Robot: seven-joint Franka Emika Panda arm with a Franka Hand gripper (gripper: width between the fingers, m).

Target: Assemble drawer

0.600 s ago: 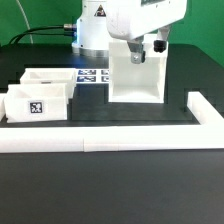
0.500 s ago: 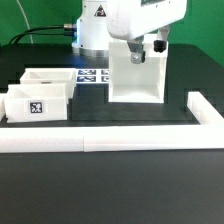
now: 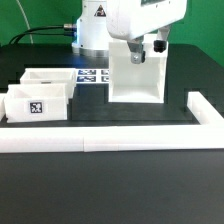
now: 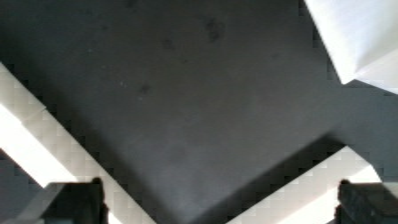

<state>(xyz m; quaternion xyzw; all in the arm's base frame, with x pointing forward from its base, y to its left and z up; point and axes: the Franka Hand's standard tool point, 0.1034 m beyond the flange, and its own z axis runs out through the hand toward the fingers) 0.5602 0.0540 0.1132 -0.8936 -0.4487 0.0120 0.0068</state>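
Black desk (image 3: pixel 120 170) fills the exterior view, with a white rail (image 3: pixel 100 138) along its front. The shell (image 3: pixel 137 80) stands upright, and the two trays (image 3: pixel 45 82) (image 3: pixel 38 104) sit well apart from it, not yet fitted. The end effector (image 3: pixel 135 55) hangs in front of the shell, clear of it.

The wrist view shows the fingers (image 4: pixel 71 203) spread wide and holding nothing. This looks like reaching for the shell; next, rise and move back above the shell, still open.
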